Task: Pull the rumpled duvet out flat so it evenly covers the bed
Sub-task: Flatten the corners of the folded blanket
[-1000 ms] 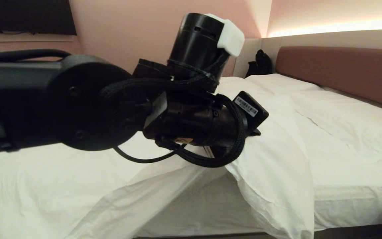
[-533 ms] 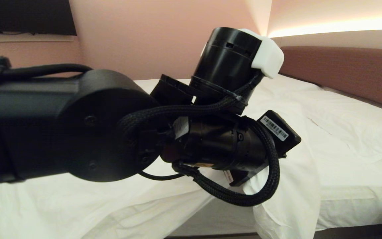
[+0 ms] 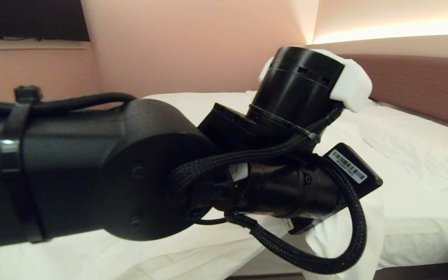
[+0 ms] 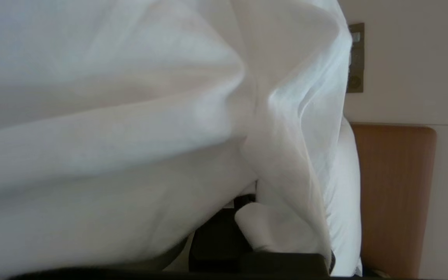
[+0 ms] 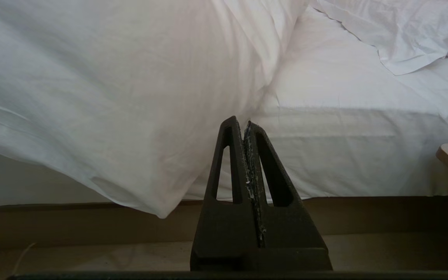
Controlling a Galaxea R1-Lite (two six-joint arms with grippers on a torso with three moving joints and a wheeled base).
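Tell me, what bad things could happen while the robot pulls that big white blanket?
The left gripper pinches only a small fold of the duvet, so it might slip free. One-sided pulling could leave the duvet crooked on the bed, with a corner hanging down. The right gripper sits shut, not helping.

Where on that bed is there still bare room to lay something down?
Bare sheet on the bed lies between the lifted duvet and the pillow by the headboard. Crowded: the left tool, shut on the duvet.
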